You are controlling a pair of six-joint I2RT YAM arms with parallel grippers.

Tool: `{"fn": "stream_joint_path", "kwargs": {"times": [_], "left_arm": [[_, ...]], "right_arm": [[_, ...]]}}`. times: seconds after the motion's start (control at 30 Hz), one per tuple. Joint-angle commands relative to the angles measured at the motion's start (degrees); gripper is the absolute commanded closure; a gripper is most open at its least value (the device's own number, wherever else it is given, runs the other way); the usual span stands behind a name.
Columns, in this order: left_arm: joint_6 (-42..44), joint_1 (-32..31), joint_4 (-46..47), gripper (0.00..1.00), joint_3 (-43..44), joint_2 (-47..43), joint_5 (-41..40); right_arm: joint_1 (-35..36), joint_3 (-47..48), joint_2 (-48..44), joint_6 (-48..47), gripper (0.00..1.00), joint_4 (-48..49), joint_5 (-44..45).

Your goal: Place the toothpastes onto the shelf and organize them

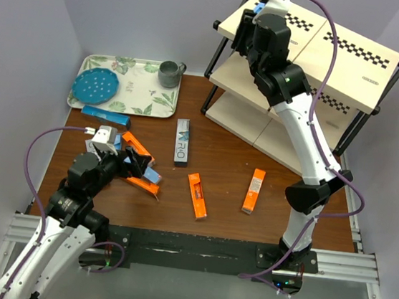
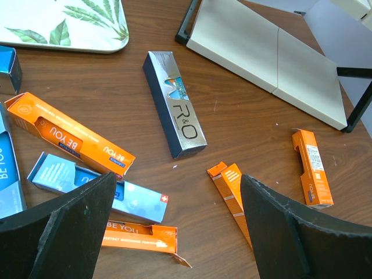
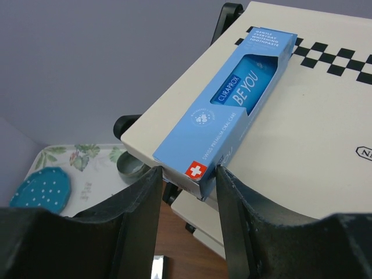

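Atop the shelf [image 3: 325, 128] — my right pincer [image 3: 189, 180] clasps the blue toothpaste [image 3: 238, 99], placing it; next, I'd let go gently — my left pincer [image 2: 177, 180] gapes.

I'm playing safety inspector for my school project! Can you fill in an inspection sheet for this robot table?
Surface: brown wooden table, no spills seen.
Job's things: one light blue cardboard toothpaste box lies on the top board of the black-framed cream shelf; a silver-grey box, an orange box and others lie loose on the table.
Clutter: leaf-patterned tray holding a teal dotted plate and a grey mug.
Grippers: left gripper open above the loose boxes; right gripper shut on the blue box's end.
Cables: purple cable loops off each arm.
Surroundings: plain pale walls, nothing else seen.
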Motion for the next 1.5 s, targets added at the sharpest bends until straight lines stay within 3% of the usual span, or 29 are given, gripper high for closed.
{"fn": "stream_joint_path", "kwargs": {"times": [0.0, 0.83, 1.03, 1.17, 1.47], "left_arm": [[-0.4, -0.3, 1.4, 0.07, -0.2, 0.2, -0.3], [-0.4, -0.3, 1.3, 0.07, -0.3, 0.1, -0.5], [-0.5, -0.3, 1.3, 0.07, -0.2, 0.2, -0.6], [-0.5, -0.3, 1.3, 0.07, -0.2, 0.6, -0.7], [-0.6, -0.3, 2.4, 0.07, -0.6, 2.1, -1.4]], "right_arm": [[-0.2, 1.5, 0.1, -0.4, 0.55, 3.2, -0.8], [-2.2, -1.1, -1.6, -2.6, 0.56, 5.6, -3.2], [-2.2, -2.3, -5.1, -3.0, 0.45, 5.6, -9.3], [-2.1, -7.9, -11.9, -2.4, 0.37, 6.3, -14.8], [0.9, -34.3, -26.6, -1.5, 0.16, 9.7, -25.8]]}}
